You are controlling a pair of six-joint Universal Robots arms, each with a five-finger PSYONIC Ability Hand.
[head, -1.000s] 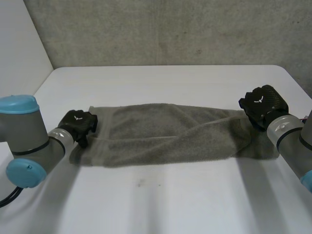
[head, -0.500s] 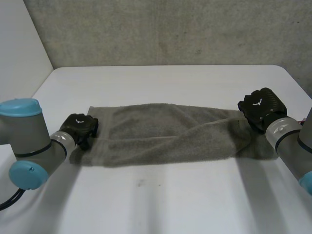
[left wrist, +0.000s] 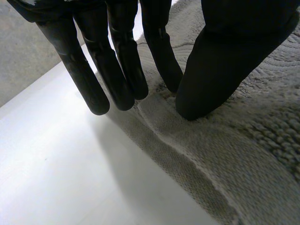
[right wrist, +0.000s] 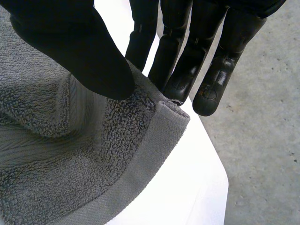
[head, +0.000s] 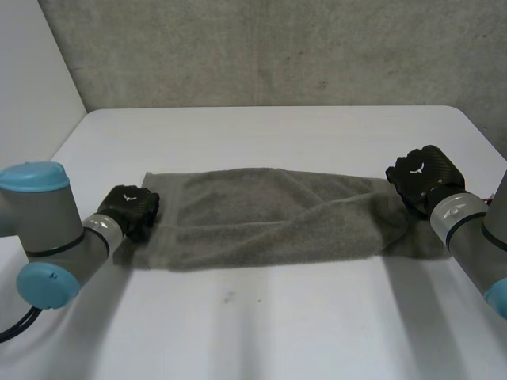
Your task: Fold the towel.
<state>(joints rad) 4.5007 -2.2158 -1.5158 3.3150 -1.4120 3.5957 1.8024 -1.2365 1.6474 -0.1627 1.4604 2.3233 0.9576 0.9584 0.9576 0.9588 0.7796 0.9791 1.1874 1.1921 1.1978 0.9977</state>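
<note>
The left robot hand [head: 131,207] is settling lower than a second ago, pinching the hem at the left end of the towel [head: 261,218] between thumb and straight fingers. The right robot hand [head: 424,176] is nipping the right corner likewise, so lifting looks imminent. The grey, wrinkled towel is lying stretched across the surface [head: 277,317].

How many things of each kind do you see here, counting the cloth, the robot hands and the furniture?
towel: 1
robot hand: 2, the left robot hand at one end of the towel and the right robot hand at the other end
table: 1
Total: 4
</note>
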